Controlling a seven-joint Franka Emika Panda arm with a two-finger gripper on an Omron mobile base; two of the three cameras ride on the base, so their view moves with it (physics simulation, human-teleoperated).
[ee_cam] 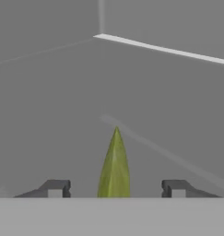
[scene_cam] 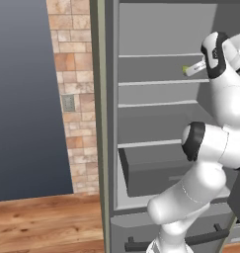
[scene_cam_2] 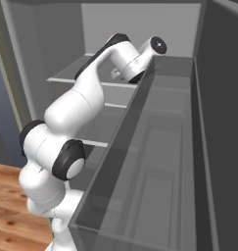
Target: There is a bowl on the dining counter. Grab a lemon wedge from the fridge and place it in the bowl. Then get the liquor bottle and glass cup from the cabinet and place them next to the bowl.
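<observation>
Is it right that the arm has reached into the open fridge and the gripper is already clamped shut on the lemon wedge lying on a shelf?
Not quite. The arm is inside the open fridge, but the gripper is not shut on the lemon wedge. In the hand view the two fingertips stand apart on either side of the wedge, with clear gaps, so nothing is clamped yet.

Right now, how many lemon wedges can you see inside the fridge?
1. The lemon wedge lies on an upper fridge shelf, between the fingertips of the open gripper. The arm may hide others.
</observation>
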